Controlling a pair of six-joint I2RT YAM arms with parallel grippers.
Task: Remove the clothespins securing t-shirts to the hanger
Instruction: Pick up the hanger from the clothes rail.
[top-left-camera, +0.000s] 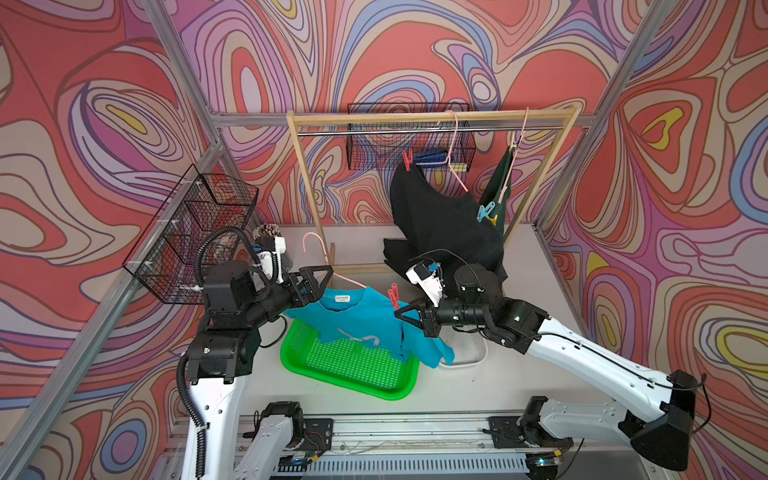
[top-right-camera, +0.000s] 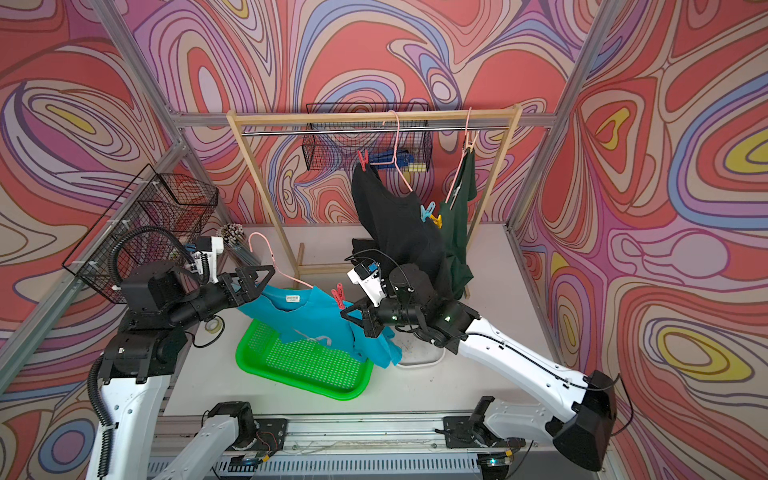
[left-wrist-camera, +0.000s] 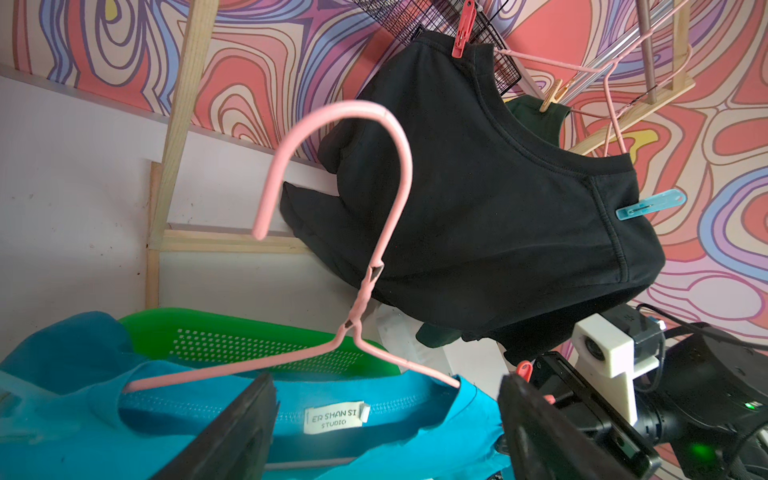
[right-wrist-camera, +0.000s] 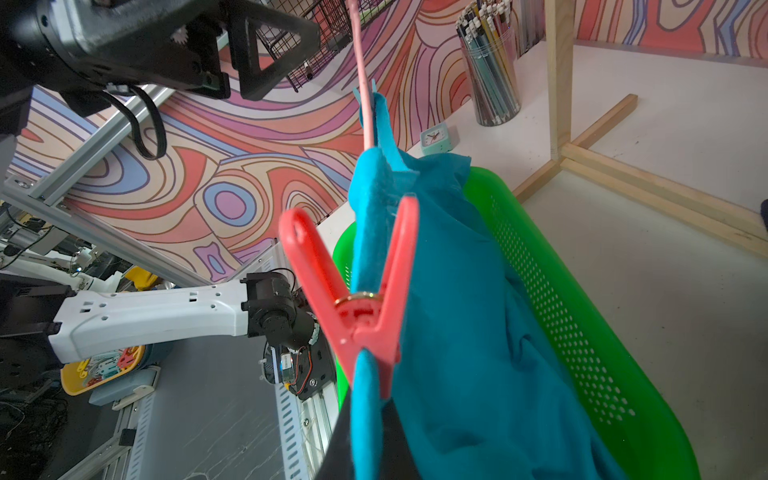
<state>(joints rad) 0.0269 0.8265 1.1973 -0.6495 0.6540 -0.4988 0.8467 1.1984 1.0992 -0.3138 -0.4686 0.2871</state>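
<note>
Left jaws: the left gripper (top-left-camera: 322, 282) is at the collar side of the turquoise t-shirt (top-left-camera: 353, 320). Its jaws stand well apart, and the left wrist view shows the labelled collar between them with nothing pinched.
Right jaws: the right gripper (top-left-camera: 400, 314) is closed tight on the turquoise t-shirt's shoulder edge, just beneath the red clothespin (right-wrist-camera: 361, 316).
Red clothespin: it is clipped over the turquoise cloth at one end of the pink hanger (left-wrist-camera: 365, 286), with its handles pointing away from the right jaws.
Pink hanger: it is off the rail and sits low between the two arms, its hook free in the air.
Turquoise t-shirt: it hangs over the green tray (top-left-camera: 357, 368), with its lower cloth draped on the tray and past its edge.
Black t-shirt: the black t-shirt (top-left-camera: 440, 216) hangs from the wooden rack (top-left-camera: 415, 117). A second red clothespin (top-left-camera: 407, 160) is on its upper shoulder and a light blue clothespin (top-left-camera: 485, 211) is on its lower one.
Dark green t-shirt: the dark green t-shirt (top-left-camera: 500, 183) hangs just beside the black one, with a yellow clothespin (top-left-camera: 492, 219) next to the blue one.
Surface: the white surface (top-left-camera: 457, 390) carries the tray and the rack's feet.
</note>
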